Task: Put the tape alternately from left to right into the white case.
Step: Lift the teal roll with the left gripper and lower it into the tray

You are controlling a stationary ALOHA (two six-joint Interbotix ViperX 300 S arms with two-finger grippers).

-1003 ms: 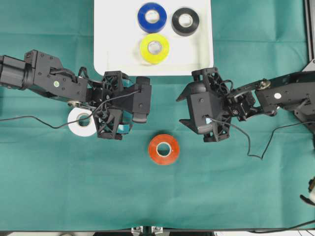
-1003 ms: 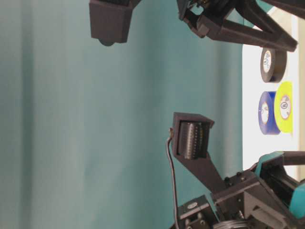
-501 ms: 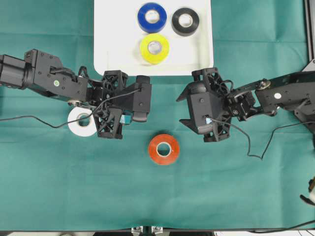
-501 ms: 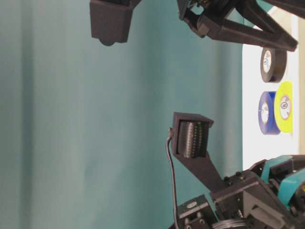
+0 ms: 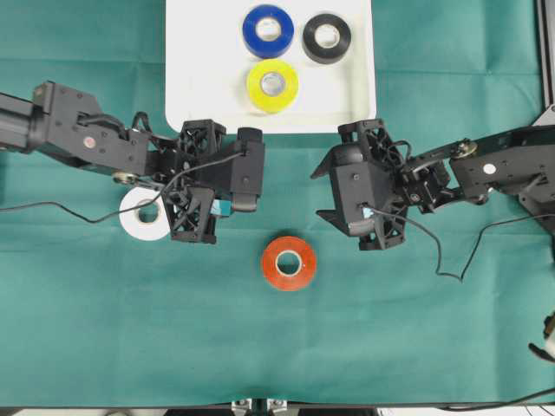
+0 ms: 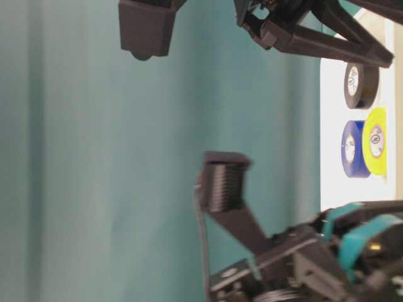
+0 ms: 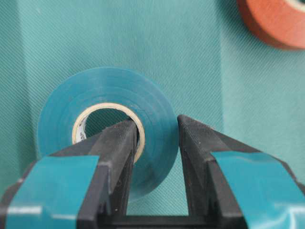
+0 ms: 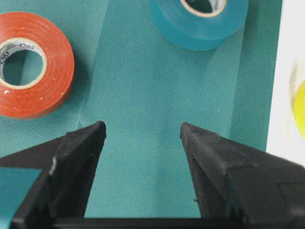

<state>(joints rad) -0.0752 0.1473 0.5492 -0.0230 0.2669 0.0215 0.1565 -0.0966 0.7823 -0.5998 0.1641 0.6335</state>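
My left gripper (image 7: pixel 157 123) is shut on the wall of the teal tape (image 7: pixel 105 124), one finger inside the pale core and one outside. From overhead only a sliver of this roll (image 5: pixel 223 208) shows under the left gripper (image 5: pixel 217 204). The white case (image 5: pixel 199 104) at the top holds the blue (image 5: pixel 268 30), black (image 5: pixel 327 37) and yellow (image 5: pixel 272 84) tape. White tape (image 5: pixel 139 221) lies partly under the left arm. Red-orange tape (image 5: pixel 289 263) lies on the cloth between the arms. My right gripper (image 8: pixel 143 126) is open over bare cloth, holding nothing.
A green cloth (image 5: pixel 277 347) covers the table. The right gripper (image 5: pixel 325 195) hangs just below the case's lower right corner. Cables trail from both arms across the cloth. In the table-level view the blue (image 6: pixel 352 149), yellow (image 6: pixel 376 141) and black (image 6: pixel 359 85) rolls show in the case.
The left gripper has closed on the teal roll's wall, and that arm has shifted a little with it. The right arm and the other rolls have not moved.
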